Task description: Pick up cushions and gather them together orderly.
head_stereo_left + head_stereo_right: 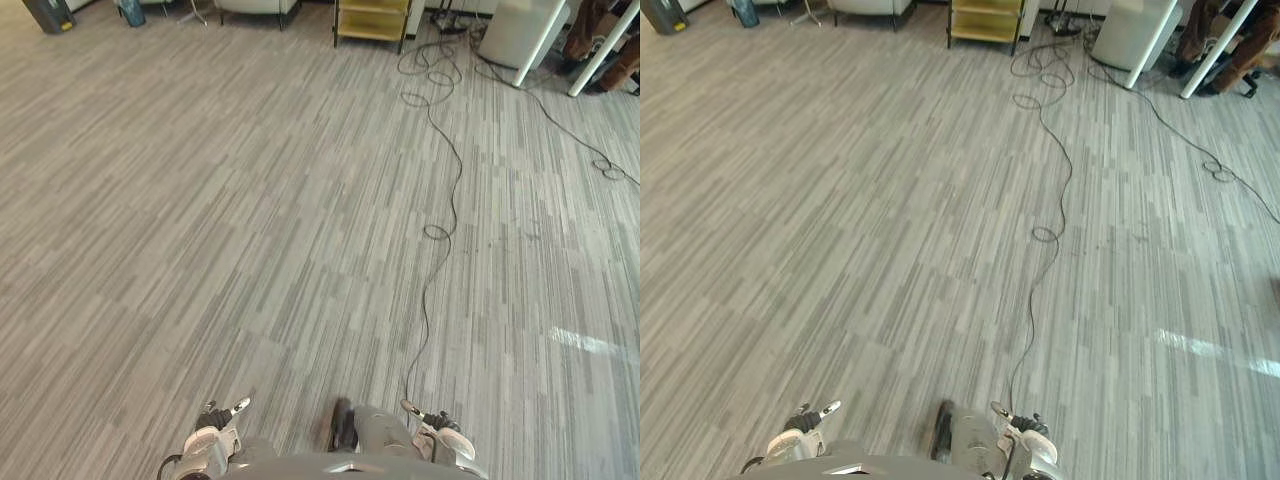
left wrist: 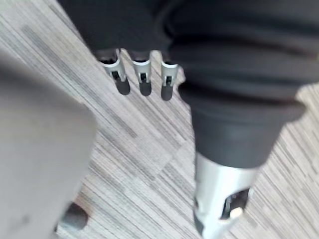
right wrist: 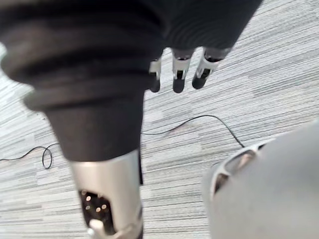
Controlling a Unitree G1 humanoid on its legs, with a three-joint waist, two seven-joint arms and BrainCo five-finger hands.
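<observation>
Here: both hands hanging loose over the carpet

Down at the near edge of the head views: the left hand [image 1: 212, 435] on the left and the right hand [image 1: 443, 432] on the right, well apart, both above the floor [image 1: 250, 220]. Grey carpet in narrow stripes, laid in squares, all the way to the far wall.

Seen from the left wrist: fingers [image 2: 143, 82] straight in a row, dark tips toward the carpet, loosely open and holding nothing. Seen from the right wrist: fingers [image 3: 178, 74] much the same, hanging straight and relaxed side by side, off the floor, nothing in their grasp.

As for the cushions: cannot tell where from these views.

Along the far edge of the floor, from left to right: a dark bin [image 1: 48, 14] in the corner, a pale chair [image 1: 256, 6] on thin legs, a yellow shelf [image 1: 372, 20] in a dark frame, then a pale rounded stool. Just beside the stool, two white posts [image 1: 541, 40] slanting up out of view. Over on the right, a pale streak of light [image 1: 590, 343] on the carpet
</observation>
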